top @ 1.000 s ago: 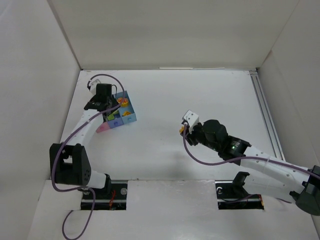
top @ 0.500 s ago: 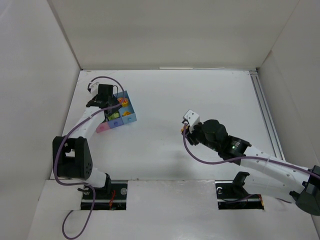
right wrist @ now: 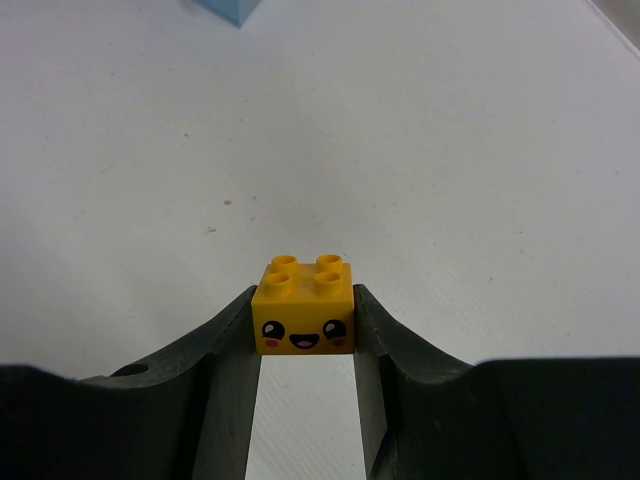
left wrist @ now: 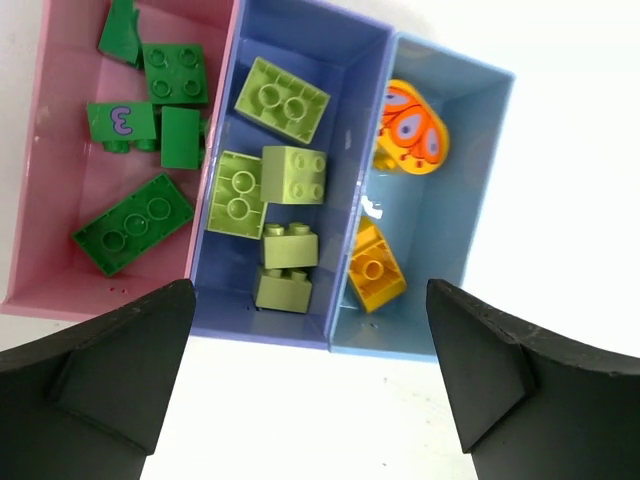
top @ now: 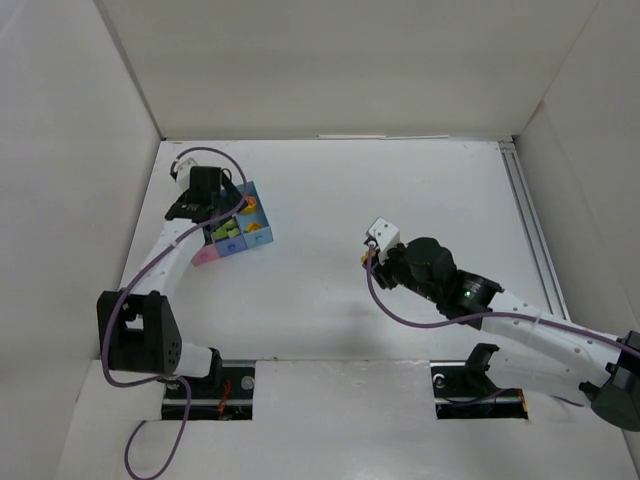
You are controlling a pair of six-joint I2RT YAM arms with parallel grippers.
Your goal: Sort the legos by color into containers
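Clamped tight, the right jaws had the smiley orange brick [right wrist: 303, 310] pinched by its two sides, studs up, face toward the wrist camera, carried above bare tabletop [right wrist: 420, 130]. Overhead, that brick [top: 366, 258] sat just right of centre frame, at the tip of the right arm [top: 520, 325], and well apart from the containers [top: 235, 228] in the upper left.

Over there, the left jaws stood wide apart and empty, one dark finger in each lower corner of the left wrist view, hanging over the row of boxes. And look at the sorting! The pink box [left wrist: 55, 170] on the left of that view held the dark green bricks [left wrist: 132, 224]. The middle blue box [left wrist: 340, 100] held the light green bricks [left wrist: 294, 174]. The pale blue box [left wrist: 450, 220] on the right held a plain orange brick [left wrist: 375, 270] and an orange butterfly piece [left wrist: 412, 128].

By my reckoning this was nearly wrapped up: every colour had its box, and I could spot no other loose brick overhead. What looked left was one trip across to the upper left and a drop into the pale blue box with the other orange pieces.
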